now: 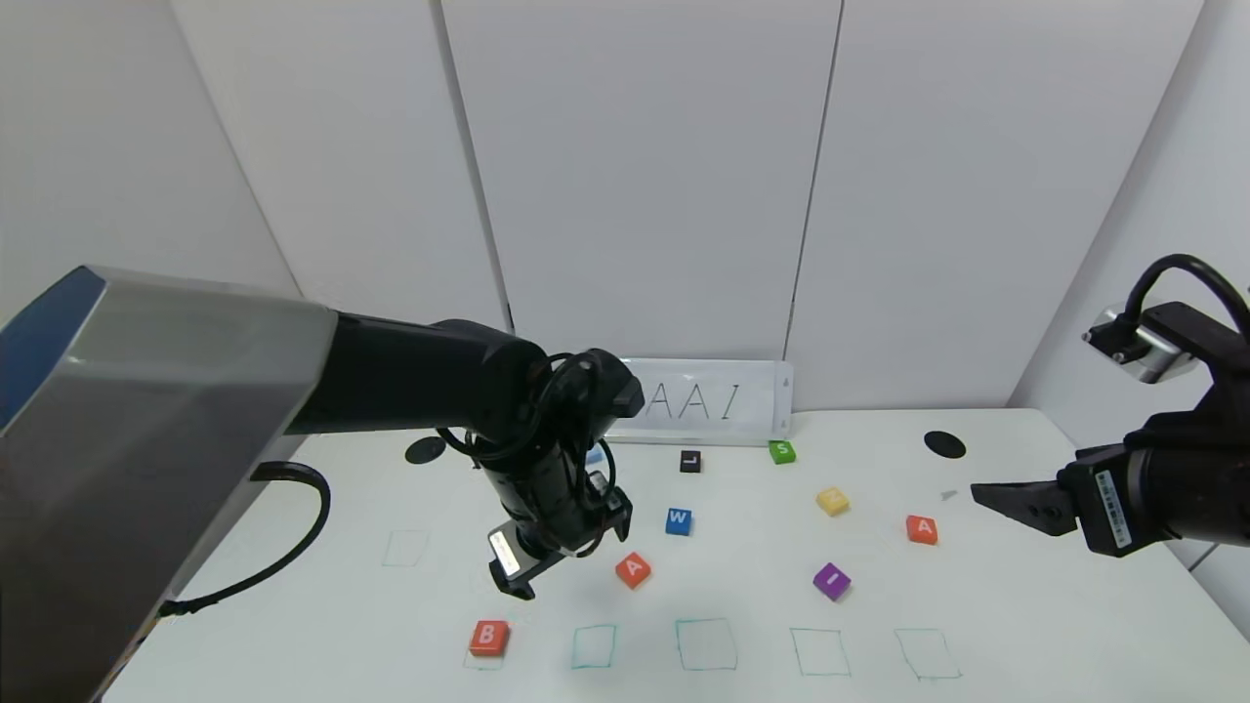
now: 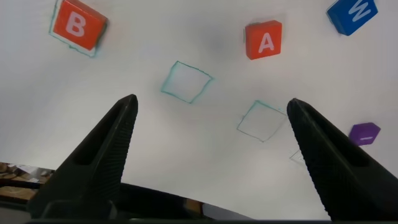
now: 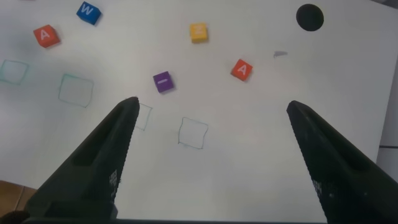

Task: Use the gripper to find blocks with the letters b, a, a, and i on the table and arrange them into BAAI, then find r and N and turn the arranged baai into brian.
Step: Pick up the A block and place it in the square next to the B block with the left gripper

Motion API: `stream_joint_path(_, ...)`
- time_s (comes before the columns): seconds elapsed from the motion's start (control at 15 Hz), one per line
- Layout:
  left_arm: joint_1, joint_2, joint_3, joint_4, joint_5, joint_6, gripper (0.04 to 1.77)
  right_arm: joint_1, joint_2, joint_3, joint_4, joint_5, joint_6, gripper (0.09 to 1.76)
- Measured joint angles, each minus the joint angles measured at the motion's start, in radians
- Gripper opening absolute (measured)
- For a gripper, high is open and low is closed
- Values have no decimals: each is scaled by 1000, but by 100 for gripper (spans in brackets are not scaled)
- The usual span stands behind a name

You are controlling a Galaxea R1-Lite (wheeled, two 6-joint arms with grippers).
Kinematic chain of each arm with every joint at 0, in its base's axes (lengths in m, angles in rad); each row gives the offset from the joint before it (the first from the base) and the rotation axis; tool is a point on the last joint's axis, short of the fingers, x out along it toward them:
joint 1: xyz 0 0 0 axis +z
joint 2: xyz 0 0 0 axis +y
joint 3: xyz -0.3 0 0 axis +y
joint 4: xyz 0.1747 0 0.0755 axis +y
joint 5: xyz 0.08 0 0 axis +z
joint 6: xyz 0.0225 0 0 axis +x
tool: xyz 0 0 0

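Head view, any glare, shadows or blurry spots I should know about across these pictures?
Head view: the left arm's near shell looms large and soft; soft shadow under the left gripper. Left wrist view: fingers dark and blurred, B block crisp. Right wrist view: even light, table without glare.

— Where is the B block (image 1: 489, 637)?
— On the desk (image 1: 1025, 625), near left, on the first drawn square.
— And the others?
— One A block (image 1: 633, 569) sits farther back; the I block (image 1: 831, 581) lies right of it.
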Motion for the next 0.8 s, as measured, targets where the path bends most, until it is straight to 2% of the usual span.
stream_joint_path(0.33,-37,67,-86,1,16,-110,170,2,0,1,0,0,0,171)
stream_joint_path(0.6,-50,145,-146,7,87,-164,171,6,0,4,-1,-1,0,171)
stream_joint_path(0.8,-61,210,-220,69,125,-212,171,7,0,5,-2,-1,0,171)
